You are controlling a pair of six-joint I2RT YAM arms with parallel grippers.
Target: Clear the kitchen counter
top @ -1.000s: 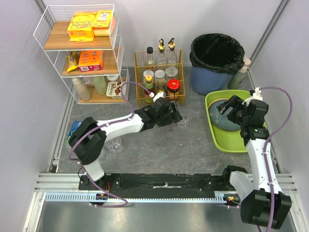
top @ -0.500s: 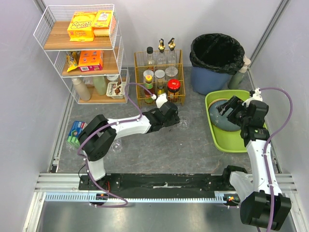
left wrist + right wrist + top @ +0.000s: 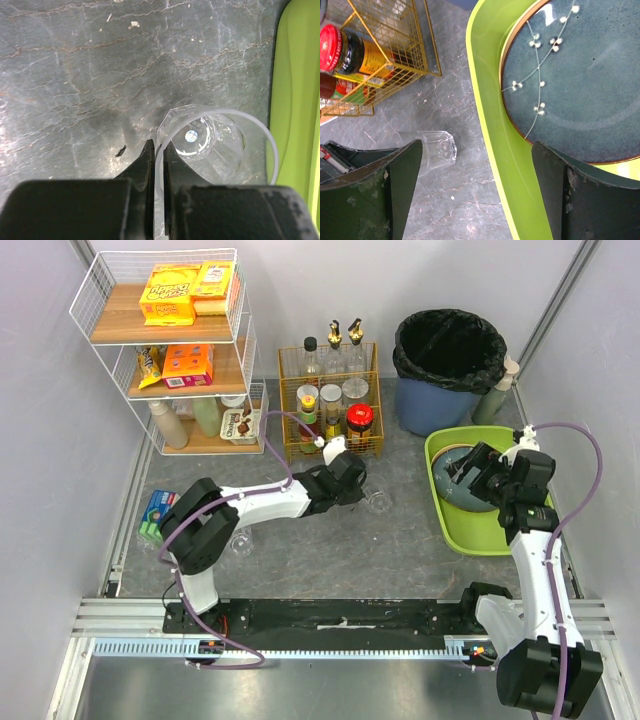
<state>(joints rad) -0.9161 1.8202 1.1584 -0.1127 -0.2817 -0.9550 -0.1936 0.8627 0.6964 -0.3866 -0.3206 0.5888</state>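
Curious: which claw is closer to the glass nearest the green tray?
Left. The left claw pinches the glass by its rim; the right claw hangs open over the green tray.

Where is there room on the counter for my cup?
The widest bare counter lies between the glass, the green tray and the base rail. A smaller patch sits between the basket, the bin and the tray. Crowded: the left side, with an arm, a packet and another glass; the tray holds a plate.

Tabletop (image 3: 330, 550): dark grey, mottled with pale and brownish veins. Tray (image 3: 465, 535): lime green. Plate (image 3: 585, 90): dark blue-grey, white blossom sprigs, brown rim. Glass (image 3: 210, 145): clear. Wire basket (image 3: 395, 30): gold. Jar lid (image 3: 332, 47): red.
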